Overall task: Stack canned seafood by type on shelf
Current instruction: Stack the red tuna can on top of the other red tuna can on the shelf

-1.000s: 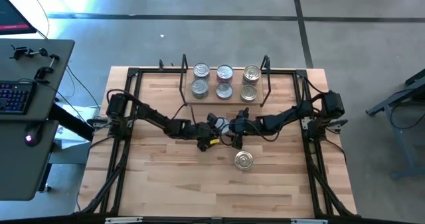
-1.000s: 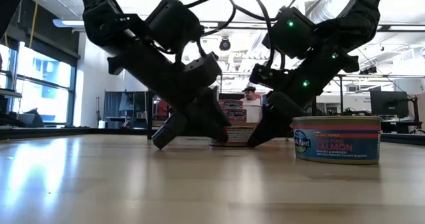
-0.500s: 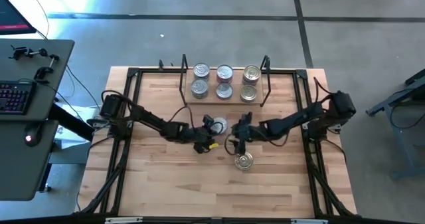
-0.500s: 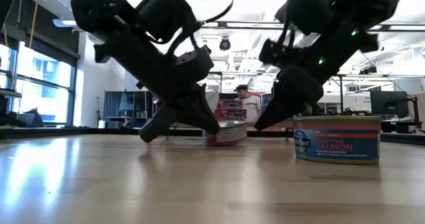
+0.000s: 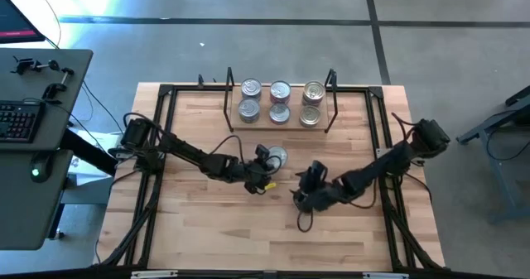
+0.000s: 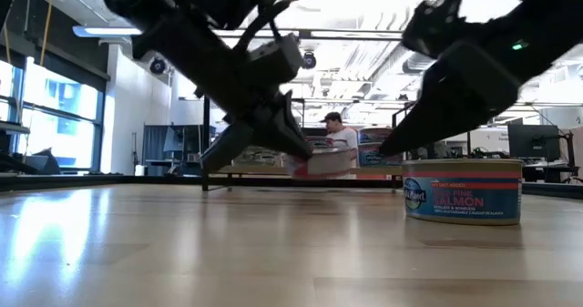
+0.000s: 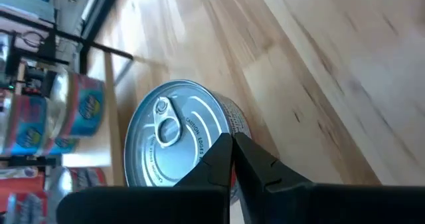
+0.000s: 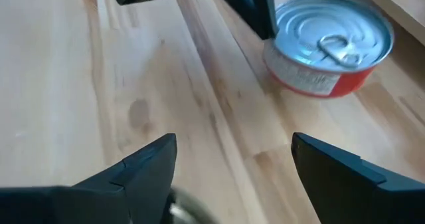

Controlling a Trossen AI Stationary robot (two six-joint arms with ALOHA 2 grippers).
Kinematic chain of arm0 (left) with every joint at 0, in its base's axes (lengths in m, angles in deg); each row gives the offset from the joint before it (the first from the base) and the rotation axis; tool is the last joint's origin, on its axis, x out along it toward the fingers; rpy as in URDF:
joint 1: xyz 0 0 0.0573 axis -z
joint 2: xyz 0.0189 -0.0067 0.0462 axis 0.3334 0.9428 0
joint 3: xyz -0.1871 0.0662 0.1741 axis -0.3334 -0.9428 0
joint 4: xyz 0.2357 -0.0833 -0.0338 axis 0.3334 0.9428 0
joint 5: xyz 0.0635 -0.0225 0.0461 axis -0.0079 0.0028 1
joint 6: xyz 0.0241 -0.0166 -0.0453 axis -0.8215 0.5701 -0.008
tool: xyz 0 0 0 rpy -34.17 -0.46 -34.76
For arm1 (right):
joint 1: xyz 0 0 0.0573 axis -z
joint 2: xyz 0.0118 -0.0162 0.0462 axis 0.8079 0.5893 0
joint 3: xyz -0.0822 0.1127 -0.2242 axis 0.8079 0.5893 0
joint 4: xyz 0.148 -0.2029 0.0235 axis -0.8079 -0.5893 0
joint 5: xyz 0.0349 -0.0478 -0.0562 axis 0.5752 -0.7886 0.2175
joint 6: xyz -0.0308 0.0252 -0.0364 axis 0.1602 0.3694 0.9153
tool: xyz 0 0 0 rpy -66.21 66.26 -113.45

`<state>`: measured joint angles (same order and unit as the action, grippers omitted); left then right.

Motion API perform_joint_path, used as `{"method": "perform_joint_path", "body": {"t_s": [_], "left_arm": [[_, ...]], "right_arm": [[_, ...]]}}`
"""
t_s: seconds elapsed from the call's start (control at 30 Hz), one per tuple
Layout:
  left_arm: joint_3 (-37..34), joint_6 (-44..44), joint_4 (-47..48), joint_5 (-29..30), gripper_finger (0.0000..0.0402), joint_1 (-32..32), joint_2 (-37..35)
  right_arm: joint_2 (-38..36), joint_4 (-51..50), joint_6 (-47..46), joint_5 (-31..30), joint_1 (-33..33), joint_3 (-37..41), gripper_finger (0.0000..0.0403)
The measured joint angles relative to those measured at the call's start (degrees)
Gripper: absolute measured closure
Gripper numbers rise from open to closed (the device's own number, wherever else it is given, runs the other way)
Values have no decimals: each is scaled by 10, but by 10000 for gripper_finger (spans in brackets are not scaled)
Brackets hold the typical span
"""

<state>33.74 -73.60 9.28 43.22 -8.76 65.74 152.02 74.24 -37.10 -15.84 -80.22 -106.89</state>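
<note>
- The right gripper (image 8: pixel 234 144) is hanging near the middle of the table (image 5: pixel 207 238), a little toward the front edge, with its fingers spread wide and nothing between them.
- The salmon can (image 6: pixel 463 190) is standing upright on the table with its lid up. Being round, it is offering no long axis to line up with.
- I judge that this can is sitting almost straight below the right gripper, so the coming move is turning on a short drop down over it. The right arm is clearly the nearer one.
- The left gripper (image 7: pixel 231 141) is lying just toward the left edge from there, with its fingers pressed together on the rim of a can.
- Its tips are holding this red-labelled can (image 8: pixel 329 44) up off the table between the gripper and the shelf (image 5: pixel 263 127).
- The shelf is standing at the back edge, carrying six tins in three pairs.
- From above, the right gripper is hiding the salmon can completely. In the right wrist view only a curved sliver of rim is showing.
- The left fingertips are touching the red-labelled can.
</note>
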Motion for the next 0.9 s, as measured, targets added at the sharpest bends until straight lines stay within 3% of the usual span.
{"method": "perform_joint_path", "body": {"t_s": [0.3,0.63,0.9], "left_arm": [[85,1,103,66,401,-3,-1],[194,-29,186,74,401,-88,-2],[231,-20,242,-14,401,-172,-2]], "right_arm": [[0,-40,-119,-101,-82,0,111],[0,-42,-125,-149,-105,0,111],[0,-44,-124,-149,-105,0,111]]}}
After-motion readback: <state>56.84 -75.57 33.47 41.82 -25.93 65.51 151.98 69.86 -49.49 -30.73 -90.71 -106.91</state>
